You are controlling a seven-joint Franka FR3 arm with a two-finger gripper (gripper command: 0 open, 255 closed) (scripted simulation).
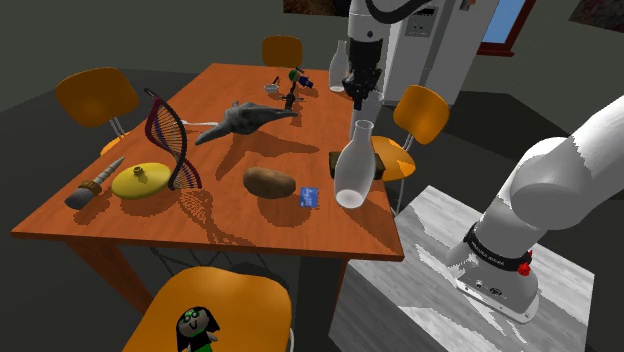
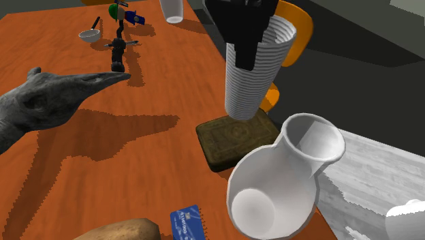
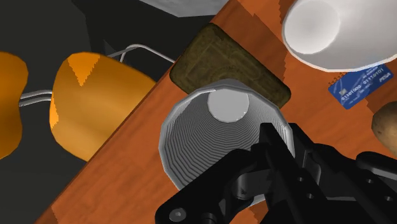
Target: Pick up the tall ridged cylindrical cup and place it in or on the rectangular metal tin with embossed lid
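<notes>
I am working over the orange table (image 2: 156,82). The biggest thing close to the work is the white vase (image 2: 282,181). In the second exterior view it stands near the tin, at about 5 o'clock from it.

The ridged cup (image 2: 255,68) hangs in the air, upright with its mouth up. The gripper (image 2: 246,58) is closed on its rim, with one finger inside the wall and one outside. The brown tin (image 2: 235,140) lies flat near the table edge, at 6 o'clock from the bottom of the cup. From the wrist, part of its embossed lid shows just beyond the cup.

I judge that the cup is almost over the tin, so the step in hand is the placing. I should centre the cup on the lid and go straight down slowly without tilting it. I should open the fingers only when the bottom sits flat, and then rise straight up, away from the vase. A small blue card (image 2: 185,223) lies at 7 o'clock from the tin, out of my way.
</notes>
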